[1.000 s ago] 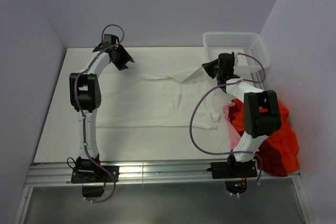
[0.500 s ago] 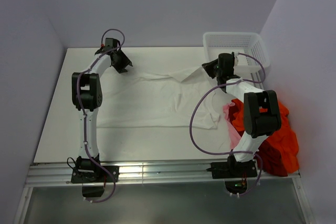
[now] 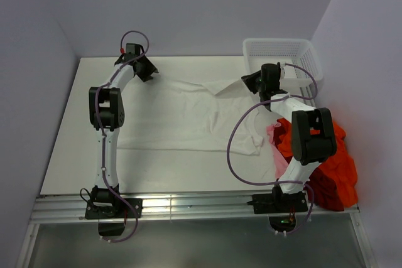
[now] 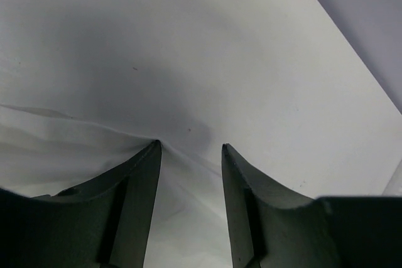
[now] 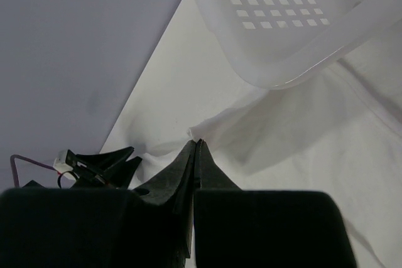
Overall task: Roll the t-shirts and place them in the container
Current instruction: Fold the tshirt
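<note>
Left gripper: the jaws stand apart, low over the far left corner of the white t-shirt. In the left wrist view a creased edge of the shirt runs in between the two fingertips, and the cloth lies flat on the surface under them. The jaws are not closed on it.

Right gripper: the jaws are closed flush against each other. The far right edge of the white t-shirt meets the fingertips and appears pinched there. In the top view a flap of cloth rises from the table toward this gripper.

White t-shirt: spread across the middle of the table, between the two arms, with its right side bunched near the right arm.

Orange-red t-shirts: heaped at the table's right edge, beside and behind the right arm and apart from both grippers.

Basket: white mesh plastic, at the far right corner, just beyond the right gripper.

Surroundings: the table top is white. Plain pale lilac walls enclose it on the left, far and right sides.
</note>
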`<state>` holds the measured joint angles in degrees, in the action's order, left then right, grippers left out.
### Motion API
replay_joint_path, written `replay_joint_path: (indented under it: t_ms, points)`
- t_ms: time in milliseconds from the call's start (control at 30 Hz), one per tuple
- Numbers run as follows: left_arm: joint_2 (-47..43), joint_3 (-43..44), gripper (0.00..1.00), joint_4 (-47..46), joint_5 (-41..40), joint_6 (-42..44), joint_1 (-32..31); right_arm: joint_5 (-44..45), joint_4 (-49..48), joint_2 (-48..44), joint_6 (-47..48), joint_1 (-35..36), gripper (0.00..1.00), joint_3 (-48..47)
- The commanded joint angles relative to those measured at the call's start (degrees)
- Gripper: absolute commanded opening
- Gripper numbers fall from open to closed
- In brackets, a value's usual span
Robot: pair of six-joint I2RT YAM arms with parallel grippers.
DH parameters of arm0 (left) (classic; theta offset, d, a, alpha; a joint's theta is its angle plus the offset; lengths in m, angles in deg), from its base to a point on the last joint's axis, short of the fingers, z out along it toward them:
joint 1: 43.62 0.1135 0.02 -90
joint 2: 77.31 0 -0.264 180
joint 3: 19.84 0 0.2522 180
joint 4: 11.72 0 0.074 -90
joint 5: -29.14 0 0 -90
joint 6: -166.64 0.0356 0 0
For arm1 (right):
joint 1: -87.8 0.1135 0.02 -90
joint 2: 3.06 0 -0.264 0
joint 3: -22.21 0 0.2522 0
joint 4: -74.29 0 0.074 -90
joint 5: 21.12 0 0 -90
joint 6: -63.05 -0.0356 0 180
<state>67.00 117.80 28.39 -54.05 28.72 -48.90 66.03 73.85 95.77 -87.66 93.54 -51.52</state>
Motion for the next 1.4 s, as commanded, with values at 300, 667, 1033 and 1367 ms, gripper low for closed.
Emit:
replay_joint_path:
  t_ms: [300,667,1033,1367]
  points:
    - [-2.8,-3.9,0.52,-0.2,-6.3,4.1,5.0,0.6,-2.5,0.0,-0.6,-0.5,0.00,-2.1]
    - [-7.8,-11.0,0.52,-1.7,-8.7,3.4,8.2,2.2,-1.2,-0.5,-1.1,-0.7,0.00,-1.6]
    - [-19.8,-24.3,0.51,-9.2,-11.9,2.6,9.3,1.6,-1.4,-0.2,-1.8,-0.9,0.00,-1.6]
    - [-26.7,-33.3,0.51,-11.3,-12.8,2.0,9.3,1.1,-1.4,-0.4,-1.9,-0.9,0.00,-1.4]
